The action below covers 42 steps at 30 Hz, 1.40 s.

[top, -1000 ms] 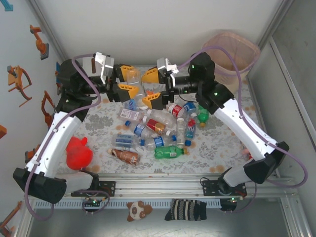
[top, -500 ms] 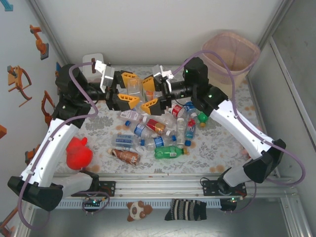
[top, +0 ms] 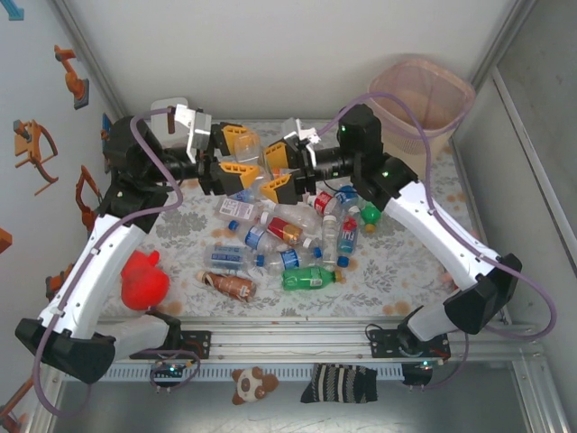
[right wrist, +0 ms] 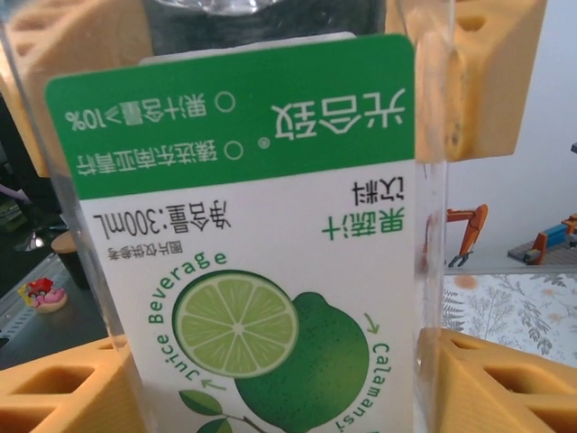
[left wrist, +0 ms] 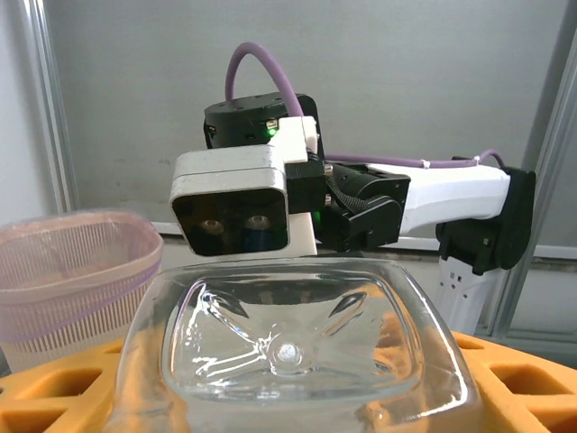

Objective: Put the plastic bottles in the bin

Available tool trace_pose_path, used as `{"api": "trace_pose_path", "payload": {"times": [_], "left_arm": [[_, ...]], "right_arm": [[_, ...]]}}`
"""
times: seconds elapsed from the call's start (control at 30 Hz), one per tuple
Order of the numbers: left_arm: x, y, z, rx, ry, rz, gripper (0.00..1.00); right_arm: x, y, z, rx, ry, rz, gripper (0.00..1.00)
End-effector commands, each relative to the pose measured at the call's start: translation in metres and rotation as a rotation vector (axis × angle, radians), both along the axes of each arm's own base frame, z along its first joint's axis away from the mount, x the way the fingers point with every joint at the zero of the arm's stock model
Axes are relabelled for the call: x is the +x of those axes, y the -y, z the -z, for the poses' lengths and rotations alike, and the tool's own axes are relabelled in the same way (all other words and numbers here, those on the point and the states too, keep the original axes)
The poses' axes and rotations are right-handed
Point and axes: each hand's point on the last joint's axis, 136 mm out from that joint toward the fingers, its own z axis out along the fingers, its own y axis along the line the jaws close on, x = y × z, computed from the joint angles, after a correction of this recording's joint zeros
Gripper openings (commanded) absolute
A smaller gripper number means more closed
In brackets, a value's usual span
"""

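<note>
**Top external view.** The left pincer (top: 242,153) and the right pincer (top: 270,170) face each other above the far part of the bench (top: 397,262). One clear bottle (top: 256,153) lies crosswise between them, lifted off the surface. The other bottles (top: 288,236) lie in a loose pile just below and nearer the arm bases. The bin (top: 407,115) stands in the far right corner, well apart from both pincers.

**Left wrist view.** The square base of the clear bottle sits between the orange fingers (left wrist: 518,379) – one on each side, pressed to the bottle's walls. The left pincer is clamped on the bottle. Beyond the base, the right arm's wrist points straight at the camera. The bin shows at the left edge, further back.

**Right wrist view.** The green-and-white lime label (right wrist: 243,271) of the same bottle lies between the orange fingers (right wrist: 469,81). The pads sit beside both side walls – the right pincer is closing on the bottle.
</note>
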Motion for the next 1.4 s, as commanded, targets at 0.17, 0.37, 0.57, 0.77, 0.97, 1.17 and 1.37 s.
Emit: {"api": "trace_pose_path", "payload": {"times": [0.17,0.37,0.57,0.77,0.97,1.17,1.37], "left_arm": [[0.007,-0.005,-0.003,-0.016,0.008,-0.086,0.79],[0.027,-0.019,0.004,0.002,0.010,-0.291,0.88],[0.047,-0.025,0.027,0.022,-0.079,-0.405,0.88],[0.064,-0.028,0.058,0.010,-0.188,-0.477,0.86],[0.070,-0.029,0.080,0.040,-0.244,-0.506,0.85],[0.071,-0.031,0.086,0.050,-0.251,-0.518,0.85],[0.070,-0.034,0.090,0.053,-0.259,-0.539,0.84]], "right_arm": [[0.015,0.016,-0.007,0.013,0.005,0.064,0.62],[0.060,0.040,-0.010,0.000,-0.063,0.263,0.59],[0.132,0.092,-0.020,0.000,-0.178,0.595,0.58],[0.204,0.174,-0.032,-0.035,-0.228,0.988,0.57],[0.269,0.275,-0.024,-0.052,-0.396,1.377,0.50],[0.307,0.343,0.001,-0.094,-0.481,1.599,0.46],[0.328,0.373,0.035,-0.277,-0.408,1.715,0.46]]}}
